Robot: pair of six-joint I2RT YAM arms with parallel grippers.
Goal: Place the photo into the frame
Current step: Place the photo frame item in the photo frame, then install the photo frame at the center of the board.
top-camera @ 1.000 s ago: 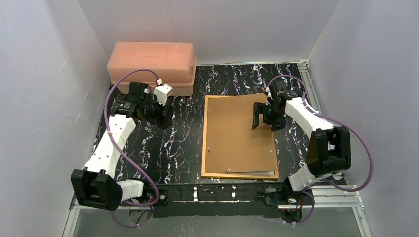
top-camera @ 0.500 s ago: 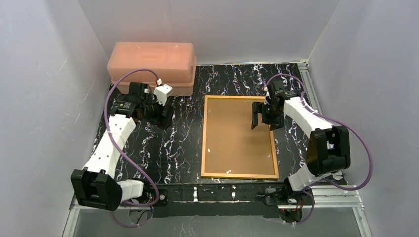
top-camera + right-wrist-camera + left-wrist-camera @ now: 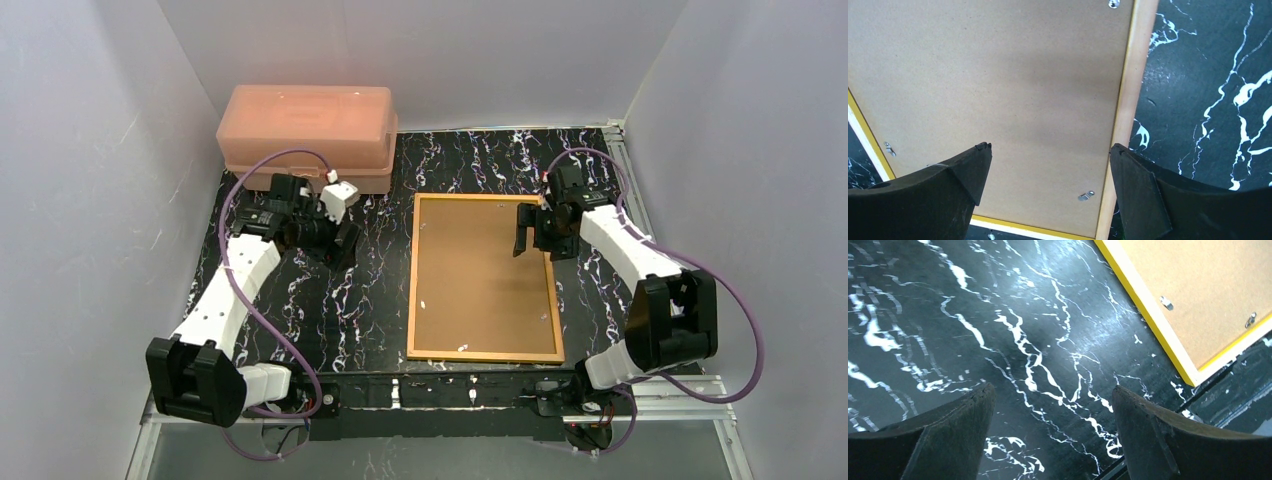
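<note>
Jaws wide (both), right arm (image 3: 622,243) bent over frame (image 3: 412,290)

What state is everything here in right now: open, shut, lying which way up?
Frame: lying face down, flat on the table.
Backing board: seated inside the frame.
Photo: not visible.
Pink box: lid shut.
Left gripper: open, empty, above the table.
Right gripper: open, empty, over the backing board.

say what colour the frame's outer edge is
Bright yellow on the frame, clearest in the left wrist view.
</note>
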